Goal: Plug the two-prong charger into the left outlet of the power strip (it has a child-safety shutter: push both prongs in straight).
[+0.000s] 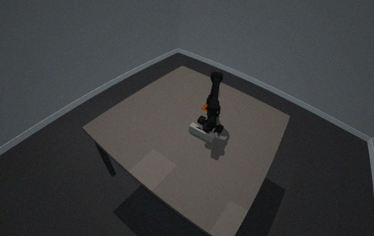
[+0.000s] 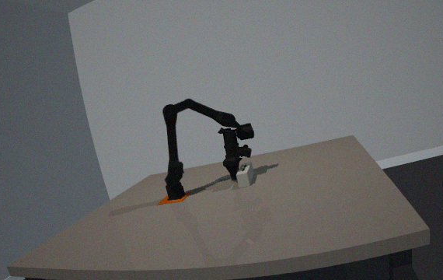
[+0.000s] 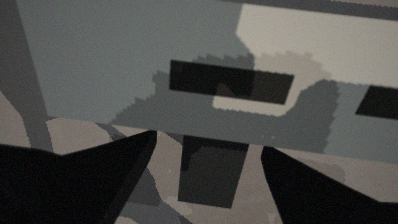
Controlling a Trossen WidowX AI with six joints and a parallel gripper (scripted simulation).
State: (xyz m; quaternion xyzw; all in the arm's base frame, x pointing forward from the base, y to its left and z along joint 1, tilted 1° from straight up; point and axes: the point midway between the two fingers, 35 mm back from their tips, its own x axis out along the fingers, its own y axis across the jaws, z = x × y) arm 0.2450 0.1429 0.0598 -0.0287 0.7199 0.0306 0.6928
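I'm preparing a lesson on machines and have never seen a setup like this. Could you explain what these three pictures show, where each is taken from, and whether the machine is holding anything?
The black jointed thing is a robot arm bolted to an orange base plate on a table. One picture looks down from high above, one from the side, and one from a camera on the arm's wrist. The arm ends in a two-fingered gripper, pointing down beside a pale power strip. In the wrist view its dark fingers stand wide apart, gripping nothing. Between them stands a dark charger, on the table beside the strip.
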